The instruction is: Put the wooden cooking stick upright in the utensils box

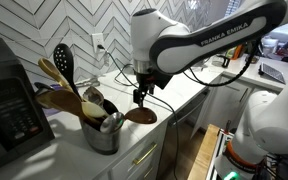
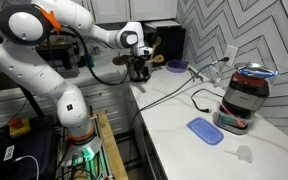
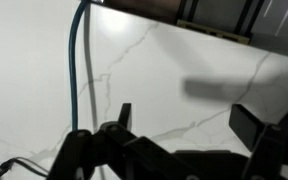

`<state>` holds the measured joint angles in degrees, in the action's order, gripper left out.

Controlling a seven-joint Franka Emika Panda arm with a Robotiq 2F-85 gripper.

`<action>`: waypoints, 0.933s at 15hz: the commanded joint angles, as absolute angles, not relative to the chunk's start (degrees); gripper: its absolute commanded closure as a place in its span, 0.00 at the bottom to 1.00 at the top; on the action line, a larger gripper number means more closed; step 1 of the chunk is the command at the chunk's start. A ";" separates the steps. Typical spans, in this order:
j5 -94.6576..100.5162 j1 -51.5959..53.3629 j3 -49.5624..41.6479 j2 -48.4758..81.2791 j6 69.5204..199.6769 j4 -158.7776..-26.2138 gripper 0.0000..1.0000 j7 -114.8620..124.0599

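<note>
**A:** Where's the wooden cooking stick [image 1: 51,70] in an exterior view?

**B:** As best I can judge, it's the pale paddle leaning out of the utensils box [image 1: 102,138], head up and handle down inside. It stands next to the black perforated spoon [image 1: 62,57]. It's too small to make out the hole, so I won't swear to it.

**A:** And the gripper [image 1: 141,97]?

**B:** It hangs just beside the box, above the bowl of a brown spoon [image 1: 140,116] that sticks out of the box. I cannot tell from here whether the fingers touch that spoon.

**A:** And looking along the counter [image 2: 184,150]?

**B:** In an exterior view the gripper [image 2: 139,70] hangs well up at the far end. I can pick out the box there. A blue lid [image 2: 206,130] lies well apart from the gripper, nearer the camera.

**A:** And the wrist view?

**B:** It's blurred, but the gripper [image 3: 184,120] has its fingers spread with bare marble between them and nothing held. A blue cable [image 3: 77,70] crosses the marble. Neither the box nor the stick shows.

**A:** So which step is this?

**B:** I'd say the stick is already standing in the box and the claw is empty, so the placing looks done. The next move calls for a straight lift away from the box. It should keep clear of the brown spoon and of the handles fanned out above the box.
</note>
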<state>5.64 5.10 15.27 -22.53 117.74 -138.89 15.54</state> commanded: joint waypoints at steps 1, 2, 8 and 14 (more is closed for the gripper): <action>1.00 6.05 11.59 -28.75 115.64 -136.20 0.00 16.07; -0.98 6.67 11.11 -27.03 115.08 -132.93 0.00 14.88; -1.25 8.39 15.82 -18.15 111.67 -120.52 0.00 16.72; -1.72 8.93 16.34 -15.66 114.84 -119.75 0.00 17.98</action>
<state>-1.71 8.08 15.98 -18.13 113.50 -121.31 15.89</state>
